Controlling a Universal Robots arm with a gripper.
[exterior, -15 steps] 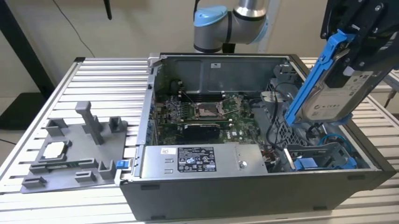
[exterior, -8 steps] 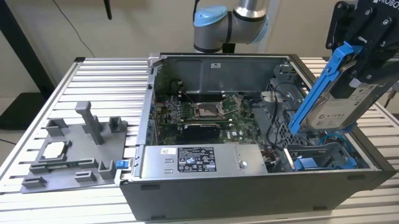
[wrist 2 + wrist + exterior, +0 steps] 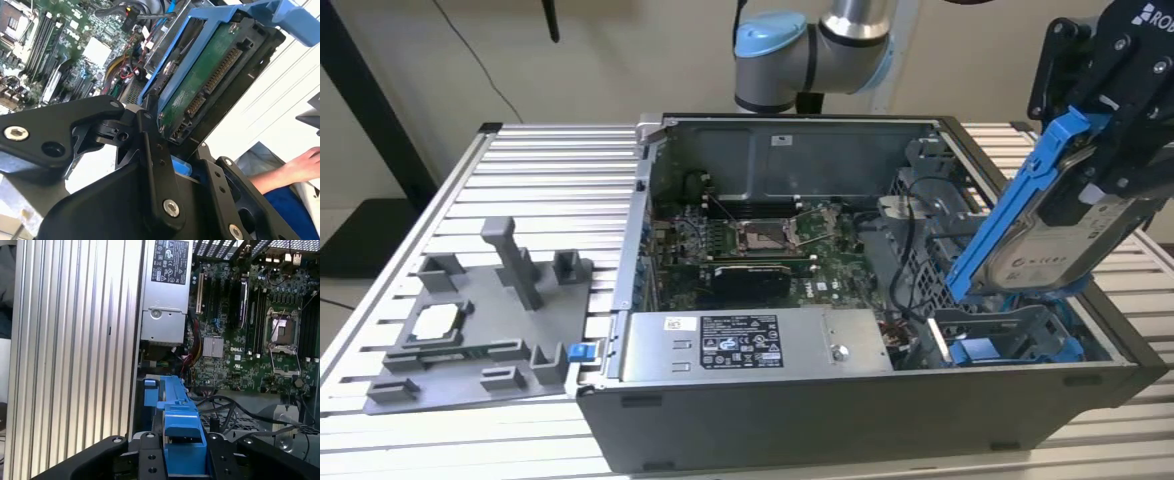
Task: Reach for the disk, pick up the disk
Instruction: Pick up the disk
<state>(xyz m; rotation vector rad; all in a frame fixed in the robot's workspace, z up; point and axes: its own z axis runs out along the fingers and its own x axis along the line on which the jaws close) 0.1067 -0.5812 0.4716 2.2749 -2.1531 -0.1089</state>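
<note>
Gripper (image 3: pixel 1101 150) clamped on disk (image 3: pixel 1047 235), blue frame between black fingers (image 3: pixel 150 460) in first wrist view. Disk tilted, lifted above drive bay (image 3: pixel 1014 335) at exterior view's right of open case (image 3: pixel 854 400). Motherboard (image 3: pixel 761 245) beyond. Gray tray (image 3: pixel 467 340) far left on table (image 3: pixel 547 170).

Print on disk (image 3: pixel 1045 245) label and power supply (image 3: pixel 742 344) label — too small to read
</note>
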